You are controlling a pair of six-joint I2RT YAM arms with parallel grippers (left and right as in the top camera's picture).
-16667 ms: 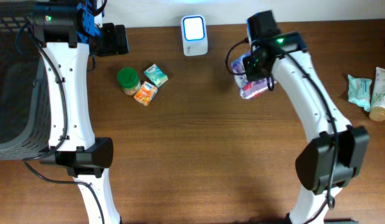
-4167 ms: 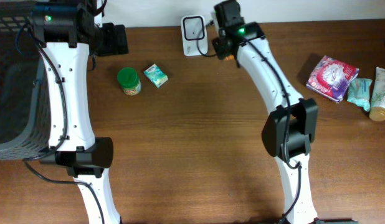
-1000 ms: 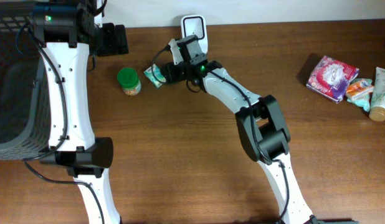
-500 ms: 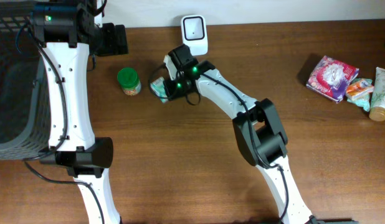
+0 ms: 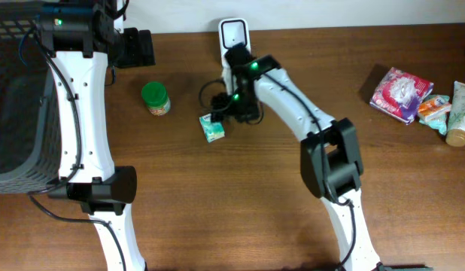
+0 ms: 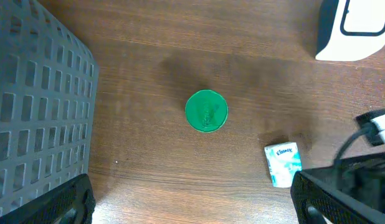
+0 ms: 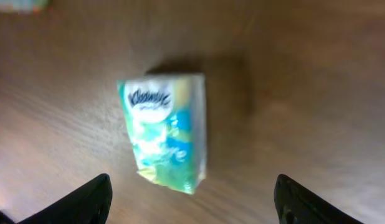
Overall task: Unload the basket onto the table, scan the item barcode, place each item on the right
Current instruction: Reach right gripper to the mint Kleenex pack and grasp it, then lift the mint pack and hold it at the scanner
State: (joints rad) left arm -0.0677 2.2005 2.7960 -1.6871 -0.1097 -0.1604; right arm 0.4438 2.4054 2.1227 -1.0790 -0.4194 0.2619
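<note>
1. The small green-and-white soft tissue pack [image 7: 164,130] lies flat on the brown wooden table [image 5: 293,173], in front of the white barcode scanner [image 5: 234,34].
2. Our right gripper [image 7: 192,183] hangs above it, fingers spread and empty. The left gripper [image 6: 191,186] also gapes wide, holding nothing.
3. We should regrasp across the narrow sides, leaving the barcode face uncovered.
4. Half a second ago the pack sat nearer the green-lidded jar [image 5: 155,98], beneath the right gripper.
</note>
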